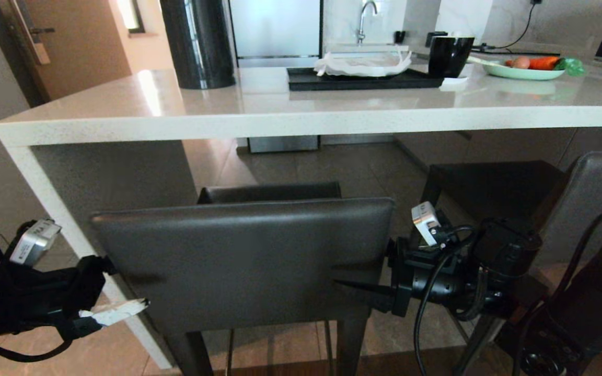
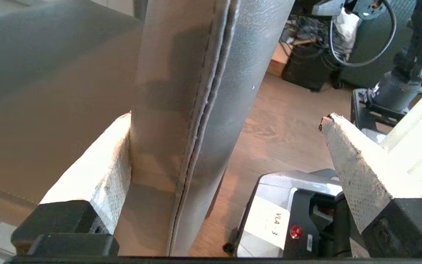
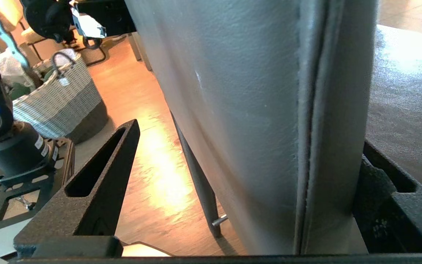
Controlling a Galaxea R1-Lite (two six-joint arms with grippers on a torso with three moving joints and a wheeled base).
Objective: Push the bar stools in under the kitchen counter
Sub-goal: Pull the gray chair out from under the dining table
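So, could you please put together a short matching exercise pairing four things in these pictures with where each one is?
Things:
1. black mug
2. near bar stool backrest
3. green plate
4. second bar stool

Places:
A. between the open left gripper and open right gripper
B. on the kitchen counter, carrying a carrot
C. by the right end of the black tray
D. to the right of the near stool

Pairs: 1-C, 2-A, 3-B, 4-D

One bar stool (image 1: 243, 261) stands before the kitchen counter (image 1: 301, 117), another (image 1: 588, 203) to its right.
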